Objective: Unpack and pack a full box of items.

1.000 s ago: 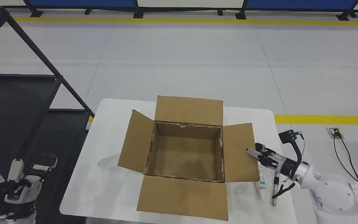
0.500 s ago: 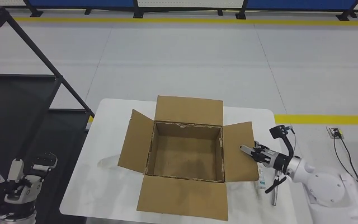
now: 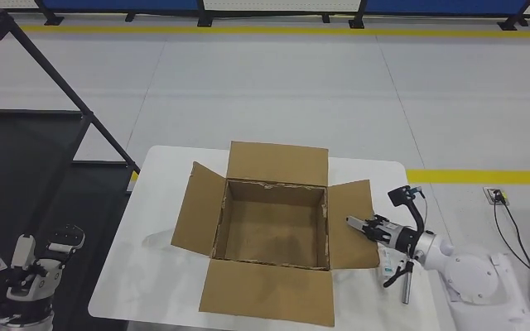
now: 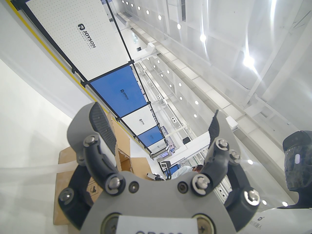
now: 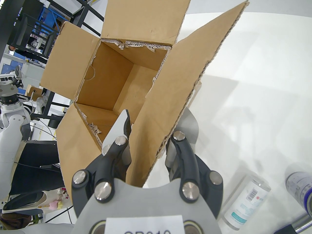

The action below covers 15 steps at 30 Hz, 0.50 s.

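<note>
I count one brown box (image 3: 273,197) on one white table (image 3: 166,190), and the box has four flaps (image 3: 277,164), all folded out. On the table, at about four o'clock from the box, lie three small things: one white bottle (image 5: 246,199), one grey-blue can (image 5: 301,188) and one thin dark stick (image 3: 404,294).

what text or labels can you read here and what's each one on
White wall panel: brand wordmark, left unquoted.
Blue panel: same mark, too small.
Bottle: barcode, fine print too small.
Can: print blurred.
Box: printed symbol, no readable words.
Left gripper and right gripper labels: cut off.
</note>
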Available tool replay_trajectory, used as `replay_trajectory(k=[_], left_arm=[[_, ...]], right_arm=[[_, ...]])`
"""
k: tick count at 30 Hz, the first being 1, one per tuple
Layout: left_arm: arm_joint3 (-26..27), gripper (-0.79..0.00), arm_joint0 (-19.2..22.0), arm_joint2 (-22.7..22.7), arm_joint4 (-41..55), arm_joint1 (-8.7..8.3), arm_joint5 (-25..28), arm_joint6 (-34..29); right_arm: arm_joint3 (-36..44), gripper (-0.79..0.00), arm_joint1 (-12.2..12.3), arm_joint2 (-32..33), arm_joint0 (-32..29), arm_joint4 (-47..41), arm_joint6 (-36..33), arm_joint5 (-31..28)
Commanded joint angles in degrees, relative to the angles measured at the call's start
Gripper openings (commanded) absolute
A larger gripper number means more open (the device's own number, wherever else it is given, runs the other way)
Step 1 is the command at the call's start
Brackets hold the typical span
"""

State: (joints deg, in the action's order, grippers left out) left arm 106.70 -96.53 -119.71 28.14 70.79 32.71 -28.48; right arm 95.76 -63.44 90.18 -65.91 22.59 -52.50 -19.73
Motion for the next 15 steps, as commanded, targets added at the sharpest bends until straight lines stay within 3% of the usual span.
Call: replay_trajectory(k=[1, 9, 10, 13, 15], left_arm=[[0.00, 0.000, 0.00, 0.00, 0.00, 0.00, 0.00, 0.00], [0.00, 0.000, 0.00, 0.00, 0.00, 0.00, 0.00, 0.00], [0.00, 0.000, 0.00, 0.00, 0.00, 0.00, 0.00, 0.00], [0.00, 0.000, 0.00, 0.00, 0.00, 0.00, 0.00, 0.00], [0.00, 0.000, 0.00, 0.00, 0.00, 0.00, 0.00, 0.00]], right_arm=[[0.07, -0.453, 0.05, -0.56, 0.26, 0.03, 0.29, 0.35], [-0.49, -0.394, 0.21, -2.88, 1.98, 0.67, 1.88, 1.55], [-0.31, -0.099, 0.25, -2.98, 2.01, 0.88, 2.07, 1.65], [1.26, -0.006, 0.54, -1.82, 0.71, 1.38, 3.08, 1.48], [3.30, 0.000, 0.84, -0.10, -1.25, 1.97, 3.76, 1.63]])
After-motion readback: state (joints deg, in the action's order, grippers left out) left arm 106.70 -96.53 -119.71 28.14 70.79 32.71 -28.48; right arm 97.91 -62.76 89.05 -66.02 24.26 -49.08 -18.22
